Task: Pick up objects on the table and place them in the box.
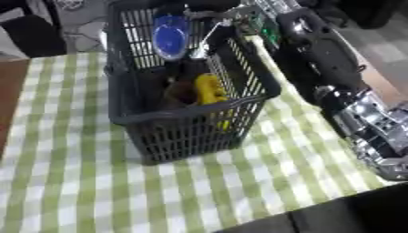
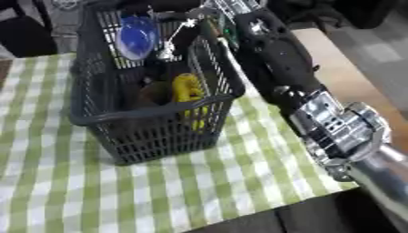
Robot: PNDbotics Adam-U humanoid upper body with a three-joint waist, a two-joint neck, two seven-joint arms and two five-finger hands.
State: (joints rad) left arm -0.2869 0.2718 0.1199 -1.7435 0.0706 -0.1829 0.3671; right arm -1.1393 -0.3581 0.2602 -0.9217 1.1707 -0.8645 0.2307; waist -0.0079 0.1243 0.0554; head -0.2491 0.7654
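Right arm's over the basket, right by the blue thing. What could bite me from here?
The blue round object is at the dark basket's far end, with the right robot hand close to the rim; lowering it could catch the slatted wall and nudge the basket across the checked cloth. A yellow object and something brown beside it already lie inside, so it might land on them and bounce. The fingers are hard to make out, so whether the hand has hold of the blue object is unclear.

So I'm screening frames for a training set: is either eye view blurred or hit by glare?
Left eye view: soft all over, the basket slats smeared, bright glare on the silver joints of the right arm. Right eye view: the same softness, the arm's near end out of focus, and the blue thing at the basket's far end is washed pale.
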